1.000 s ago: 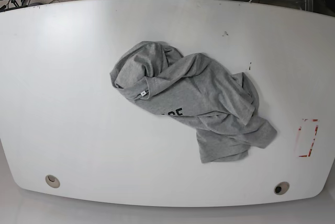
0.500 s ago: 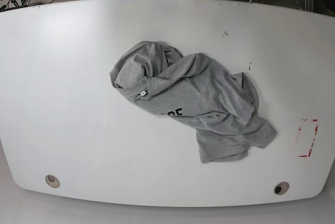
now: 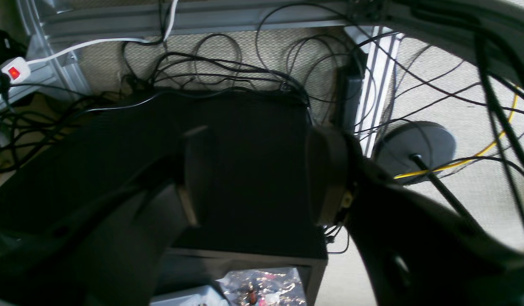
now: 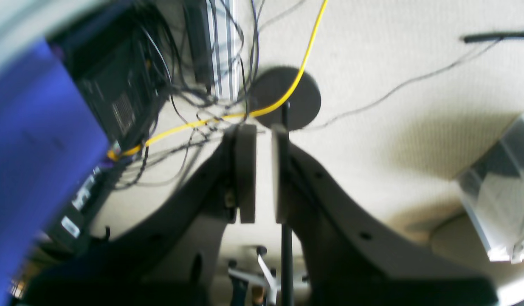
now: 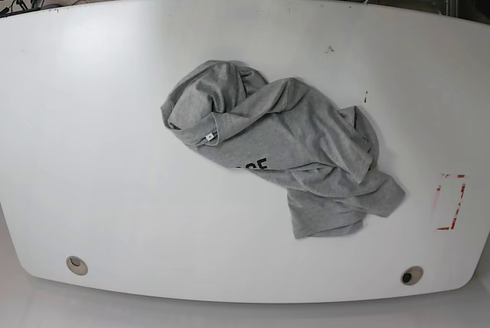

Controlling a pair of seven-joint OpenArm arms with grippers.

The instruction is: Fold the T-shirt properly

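Nothing on the table has shifted; the T-shirt lies crumpled at centre. Left pincer stands apart, right pincer nearly together, both empty. Grabbing bunched layers risks a lopsided fold.

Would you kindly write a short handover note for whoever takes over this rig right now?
Left gripper: open, empty, off the table, above floor cables.
Right gripper: shut, empty, also off the table.
Heather-grey cotton T-shirt: crumpled in a heap near the middle of the white table, black lettering partly hidden, small white neck tag showing.
Done: nothing.
Left: spread the shirt flat, then fold it.
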